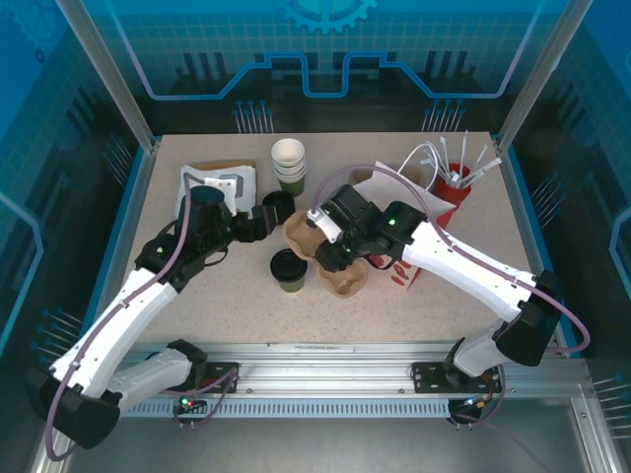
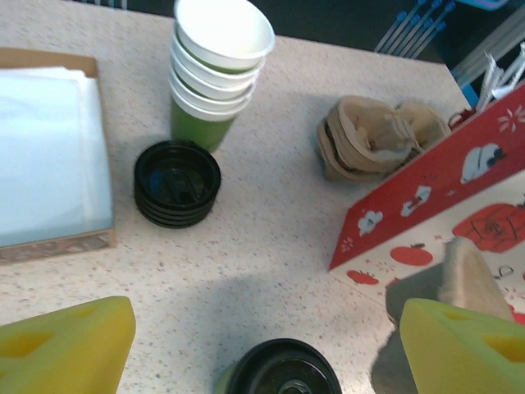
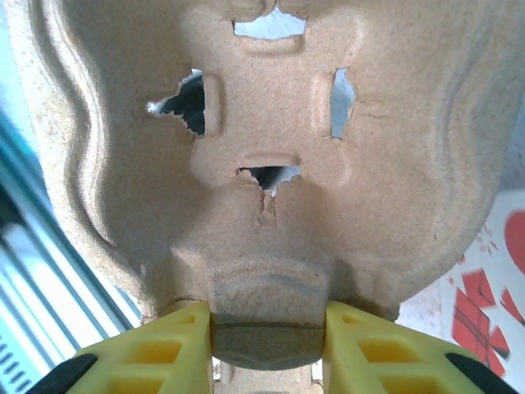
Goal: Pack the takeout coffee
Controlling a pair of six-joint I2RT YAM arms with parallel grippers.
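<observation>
Pulp carrier (image 3: pixel 271 164) clamped between right gripper (image 3: pixel 268 341) fingers, worktop centre. Left gripper (image 2: pixel 262 328) fingers apart, empty. Takeout coffee (image 2: pixel 283 373) lidded, standing loose mid-worktop, just beside carrier. Gift bag (image 2: pixel 459 205) standing right of centre. Judgement: lidding done; seating in carrier and bagging outstanding.

No words, brands or numbers are showing legibly anywhere. The red-and-white paper gift bag (image 2: pixel 426 190) is carrying printed red apples and white figures; the blue back wall (image 1: pixel 330 12) is displaying a gear emblem.
</observation>
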